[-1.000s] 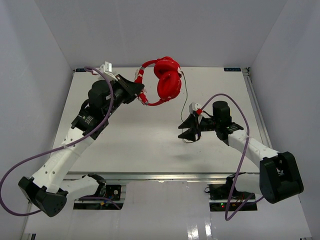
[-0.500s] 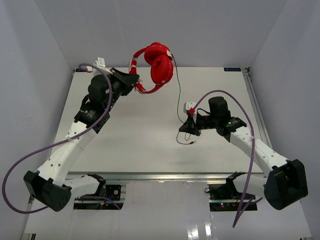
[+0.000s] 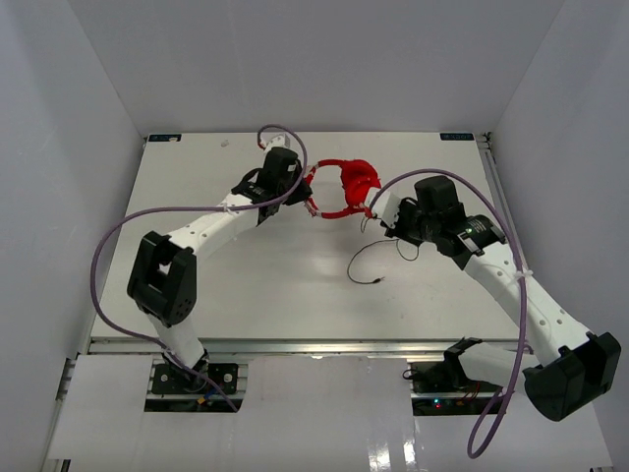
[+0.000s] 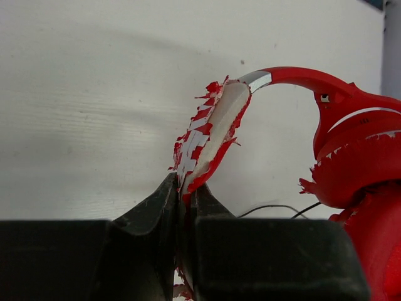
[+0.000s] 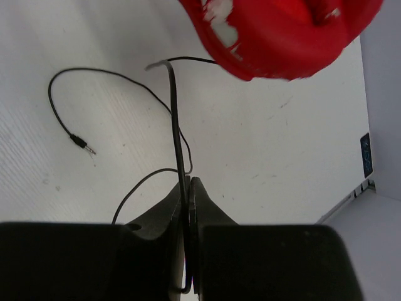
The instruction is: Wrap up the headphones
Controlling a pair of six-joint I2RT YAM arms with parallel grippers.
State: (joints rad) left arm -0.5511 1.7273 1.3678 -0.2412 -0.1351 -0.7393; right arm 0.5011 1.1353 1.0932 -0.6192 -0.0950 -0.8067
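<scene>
- The top external view is bright and even, lit softly from overhead; the table (image 3: 295, 285) reads clean white, with only faint, soft-edged shadows on it.
- A glossy strip (image 3: 393, 447) along the bottom edge of that frame carries streaky reflections, strongest at lower right.
- In the left wrist view the headphones (image 4: 216, 128) are sharp at centre frame; the left gripper (image 4: 183, 191) along the bottom is a near-black mass with little detail.
- In the right wrist view the red cup (image 5: 282, 37) at the top is blurred and oversaturated, the cable (image 5: 175, 113) crisp, the right gripper (image 5: 188, 183) black and featureless.
</scene>
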